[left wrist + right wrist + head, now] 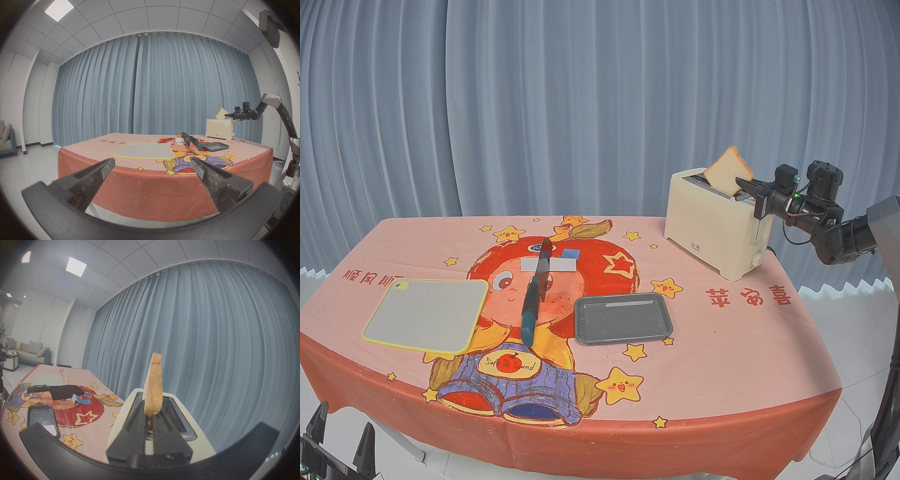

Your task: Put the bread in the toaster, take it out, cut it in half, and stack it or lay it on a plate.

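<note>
At the far right, bread [728, 169] is pinched upright in the right gripper [749, 185] to suit the toaster [709, 231] slot, seemingly partly inside; the left gripper [152, 162] is kept with jaws spread.

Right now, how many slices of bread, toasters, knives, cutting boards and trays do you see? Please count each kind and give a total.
bread: 1
toaster: 1
knife: 1
cutting board: 1
tray: 1
Total: 5
</note>
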